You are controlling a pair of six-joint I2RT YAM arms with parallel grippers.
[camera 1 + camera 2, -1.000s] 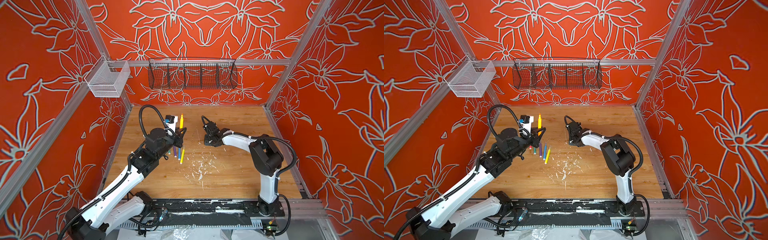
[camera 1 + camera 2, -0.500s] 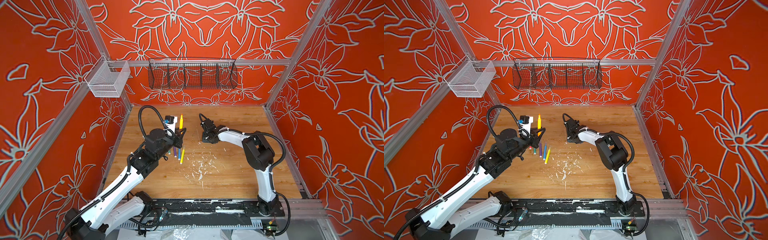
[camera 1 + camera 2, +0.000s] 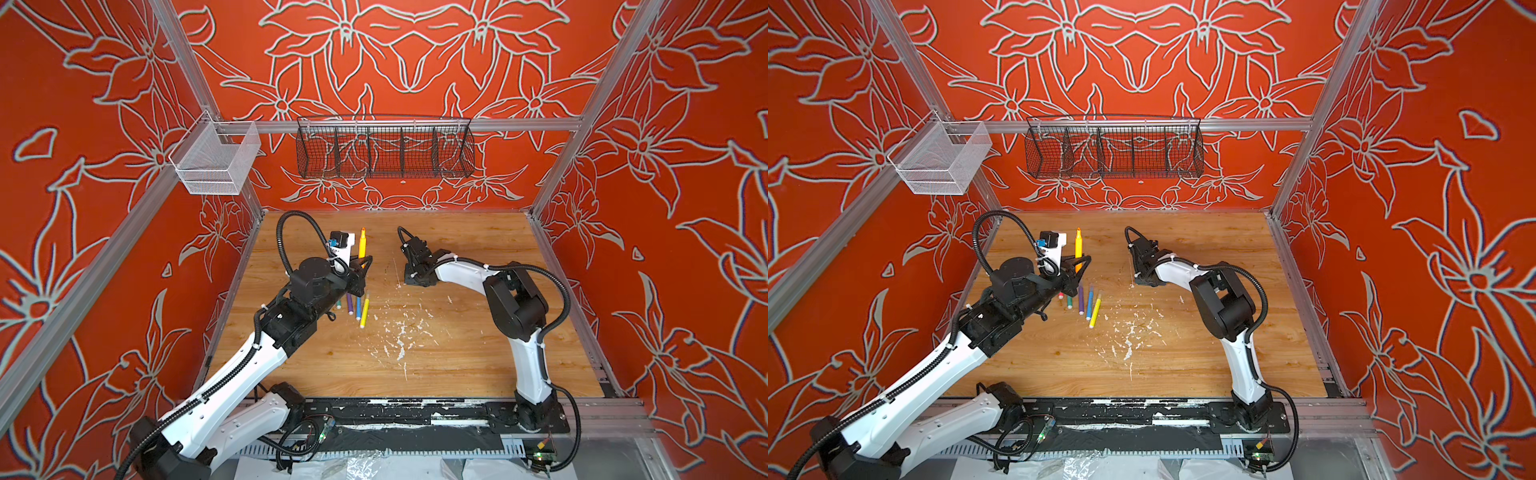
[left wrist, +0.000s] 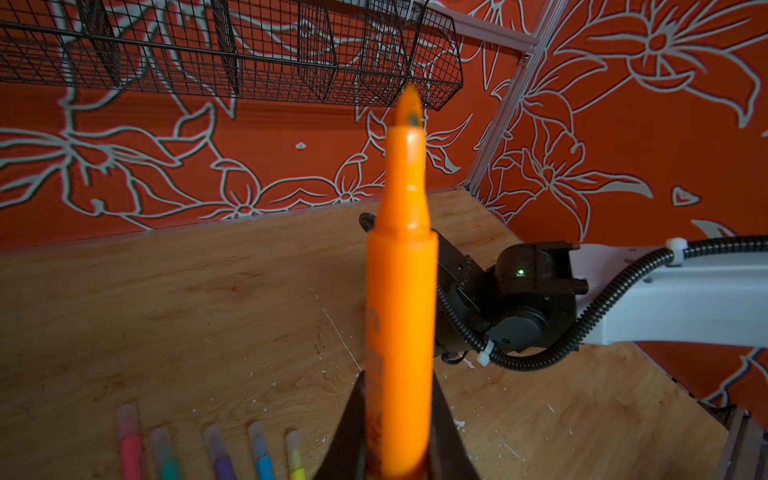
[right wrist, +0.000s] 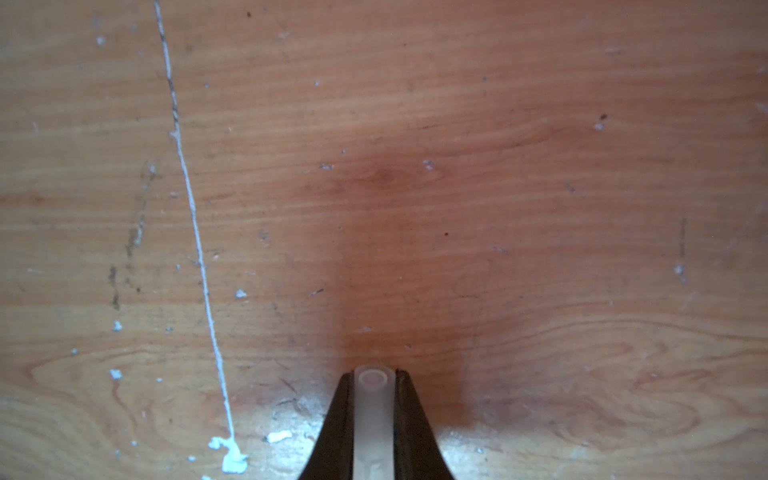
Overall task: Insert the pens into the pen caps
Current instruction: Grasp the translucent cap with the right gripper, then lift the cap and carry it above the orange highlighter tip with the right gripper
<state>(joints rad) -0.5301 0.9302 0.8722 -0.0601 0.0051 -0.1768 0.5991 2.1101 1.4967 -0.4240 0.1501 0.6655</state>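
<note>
Right gripper (image 5: 372, 384) has closed since earlier, now pinching a pen cap (image 5: 371, 419) at the table (image 5: 519, 208); judged light, slick, best gripped mid-body. Left gripper (image 4: 397, 382) clamps orange pen (image 4: 401, 270) upright.

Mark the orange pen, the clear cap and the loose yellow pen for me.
orange pen (image 4: 401, 291): left wrist view, middle of the barrel.
clear cap (image 5: 372, 422): right wrist view, its side wall.
yellow pen (image 3: 364, 311): in a top view, middle of the barrel.
</note>
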